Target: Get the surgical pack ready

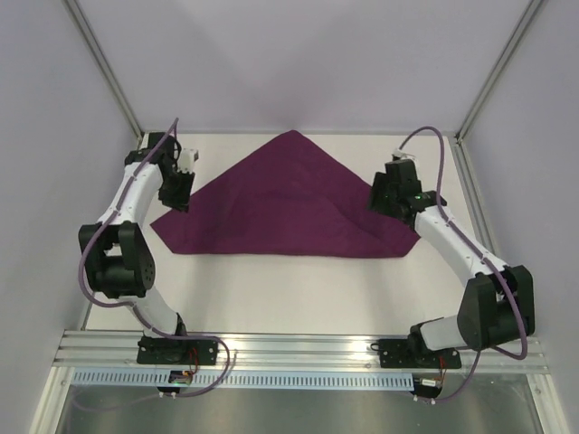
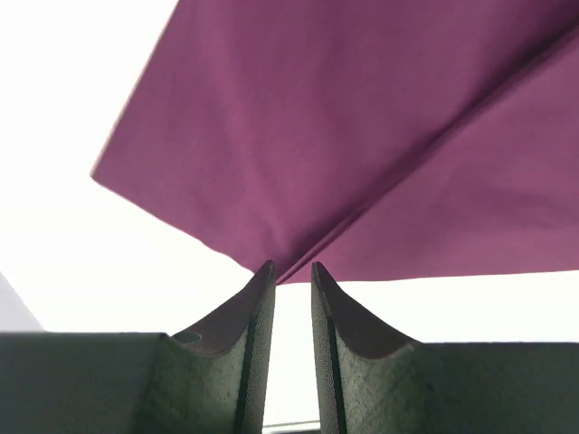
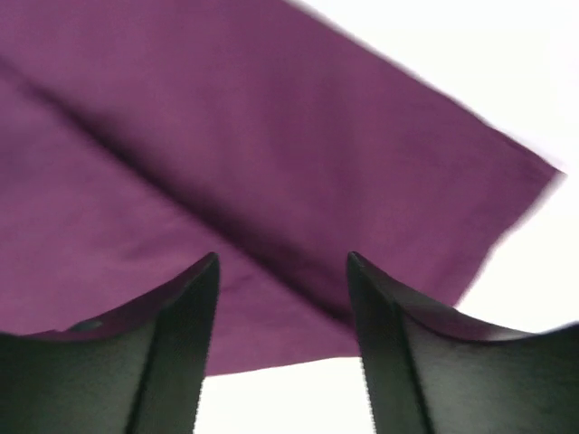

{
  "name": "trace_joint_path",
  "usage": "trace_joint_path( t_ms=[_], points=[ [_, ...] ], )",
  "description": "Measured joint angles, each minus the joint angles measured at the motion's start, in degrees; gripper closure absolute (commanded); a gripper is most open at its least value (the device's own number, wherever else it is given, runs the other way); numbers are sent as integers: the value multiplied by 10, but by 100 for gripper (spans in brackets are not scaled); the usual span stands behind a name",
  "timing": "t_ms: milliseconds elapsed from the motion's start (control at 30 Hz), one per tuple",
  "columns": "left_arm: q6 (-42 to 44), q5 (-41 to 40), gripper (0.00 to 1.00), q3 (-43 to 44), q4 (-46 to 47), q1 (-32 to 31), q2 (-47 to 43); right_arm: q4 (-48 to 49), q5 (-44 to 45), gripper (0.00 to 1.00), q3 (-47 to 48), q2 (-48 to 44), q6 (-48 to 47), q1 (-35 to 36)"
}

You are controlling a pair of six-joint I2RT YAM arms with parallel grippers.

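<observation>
The surgical pack shows only as a deep-purple fabric sheet (image 1: 289, 203), folded into a flat triangle on the white table, its peak toward the back. My left gripper (image 1: 178, 201) hangs at the sheet's left corner. In the left wrist view its jaws (image 2: 289, 267) stand a narrow gap apart with only white table between them, and the fabric's (image 2: 362, 136) folded corner lies just beyond the tips. My right gripper (image 1: 381, 201) is over the right corner. Its jaws (image 3: 283, 258) are wide open above the fabric (image 3: 226, 136), holding nothing.
The white table (image 1: 298, 289) is bounded by pale walls with metal corner posts (image 1: 109, 72) at the back left and right. An aluminium rail (image 1: 298, 348) carrying both arm bases runs along the near edge.
</observation>
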Motion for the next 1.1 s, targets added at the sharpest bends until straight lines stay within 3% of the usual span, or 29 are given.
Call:
trace_joint_path(
  t_ms=[133, 267, 400, 700, 1100],
  points=[
    [18, -17, 69, 19, 0, -82, -30, -2, 6, 71, 48, 21, -17, 104],
    [24, -11, 69, 19, -7, -149, -4, 3, -18, 87, 64, 83, -15, 126],
    [23, 2, 69, 18, -12, -174, 54, 9, -47, 100, 64, 158, -4, 139],
    [15, 51, 69, 20, -13, -177, 177, 59, -81, 99, 67, 252, 39, 155],
    [5, 58, 70, 49, -23, -178, 187, 47, -49, 98, 83, 255, 39, 159]
  ],
)
